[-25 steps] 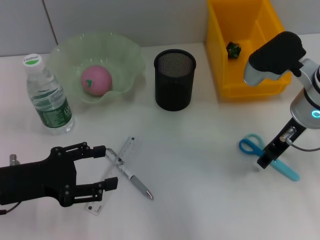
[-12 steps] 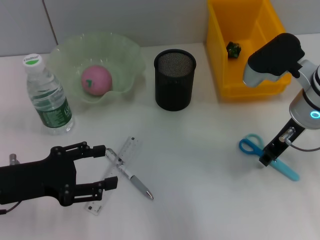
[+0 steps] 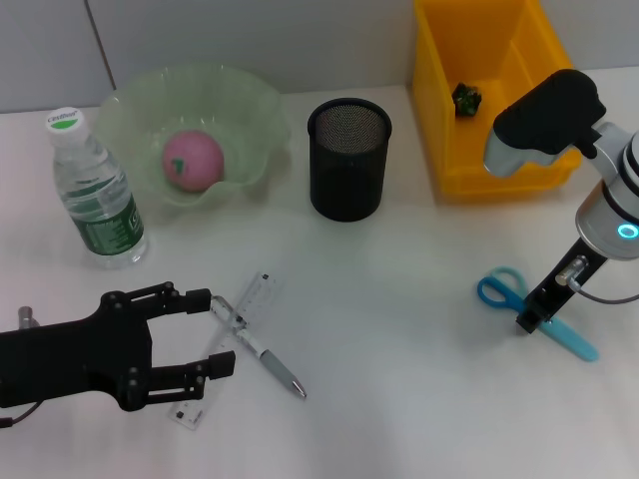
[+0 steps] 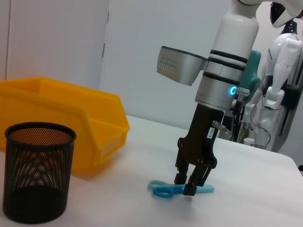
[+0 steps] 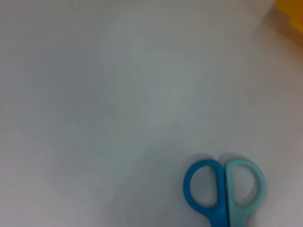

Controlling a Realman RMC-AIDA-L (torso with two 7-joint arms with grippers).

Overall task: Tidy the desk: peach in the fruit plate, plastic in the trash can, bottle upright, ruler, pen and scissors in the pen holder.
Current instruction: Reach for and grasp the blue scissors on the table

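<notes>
Low, right gripper (image 3: 530, 321) over scissors (image 3: 502, 289)

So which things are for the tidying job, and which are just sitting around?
For the job: peach in the fruit plate, upright bottle, pen holder, trash can with a dark scrap inside, ruler and pen by the left tool, scissors at the right tool.
Just there: a white robot beyond the desk.
</notes>
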